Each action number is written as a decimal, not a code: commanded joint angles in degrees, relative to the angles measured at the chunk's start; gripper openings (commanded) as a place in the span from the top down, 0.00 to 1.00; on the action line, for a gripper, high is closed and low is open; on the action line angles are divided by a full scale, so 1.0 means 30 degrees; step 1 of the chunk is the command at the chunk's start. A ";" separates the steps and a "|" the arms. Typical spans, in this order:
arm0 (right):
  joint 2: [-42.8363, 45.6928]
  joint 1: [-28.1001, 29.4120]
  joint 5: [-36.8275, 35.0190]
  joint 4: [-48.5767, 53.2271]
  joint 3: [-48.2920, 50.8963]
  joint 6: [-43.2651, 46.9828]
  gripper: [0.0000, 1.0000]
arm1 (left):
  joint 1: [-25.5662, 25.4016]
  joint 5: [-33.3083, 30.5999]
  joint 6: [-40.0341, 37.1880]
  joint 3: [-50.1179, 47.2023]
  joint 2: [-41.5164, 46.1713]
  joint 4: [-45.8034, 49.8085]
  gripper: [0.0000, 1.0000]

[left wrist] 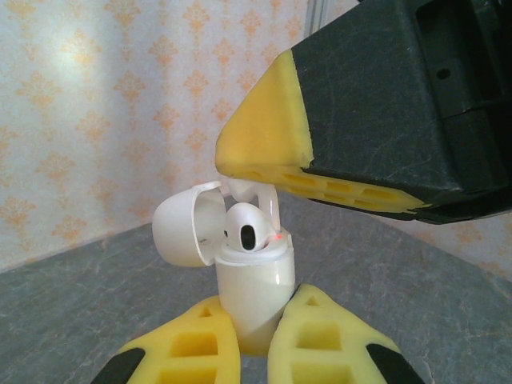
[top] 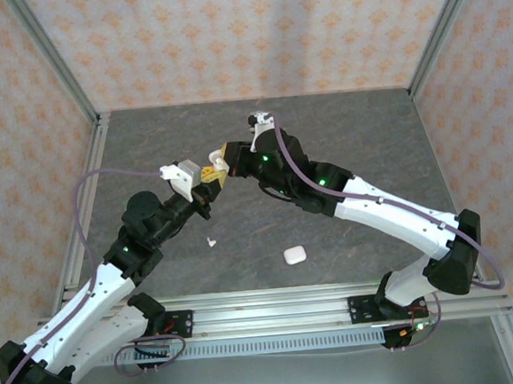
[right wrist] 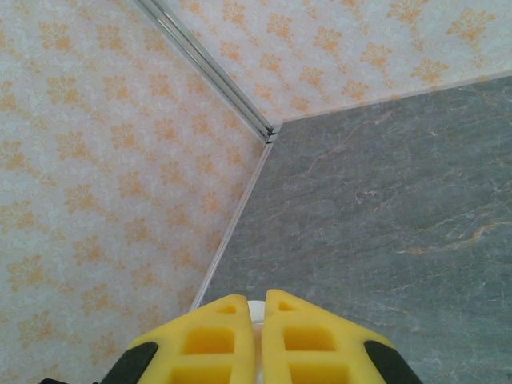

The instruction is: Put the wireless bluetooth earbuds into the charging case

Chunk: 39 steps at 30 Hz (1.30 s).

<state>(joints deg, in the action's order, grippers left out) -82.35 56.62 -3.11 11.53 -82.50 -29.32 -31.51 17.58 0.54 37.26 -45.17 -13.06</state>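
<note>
Left gripper point(left wrist: 260, 302) clamping open charging case point(left wrist: 252, 276) upright, 1 earbud point(left wrist: 246, 234) sitting in case socket. Right gripper point(top: 223, 155) pinching 2nd earbud point(left wrist: 264, 196) just above case mouth, behind seated one; drop likely heading straight down, right arm nearer. Stem axis unclear. Loose earbud point(top: 212, 243) lying on table point(top: 369, 147), nearward of case.

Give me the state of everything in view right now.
open case: upright, lid flipped open, clamped by left fingers.
seated earbud: resting in the open case.
second earbud: pinched by right fingers, at the case mouth.
spare case: closed, lying on the table.
loose earbud: lying on the table, untouched.
</note>
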 commanded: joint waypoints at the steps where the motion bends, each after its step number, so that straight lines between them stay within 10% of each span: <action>1: 0.0055 0.0530 -0.0739 0.1060 -0.0496 0.0622 0.91 | -0.0003 0.0004 -0.0039 0.0747 0.0114 -0.0798 1.00; 39: 0.0766 0.0664 -0.1041 0.4972 -0.3928 0.2076 0.67 | 0.0013 0.0710 -0.0237 0.0843 0.0367 0.0173 1.00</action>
<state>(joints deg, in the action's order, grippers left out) -82.72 58.52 -4.75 22.48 -90.30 -27.00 -31.51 18.00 0.36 37.50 -45.15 -13.04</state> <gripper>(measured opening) 0.325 0.102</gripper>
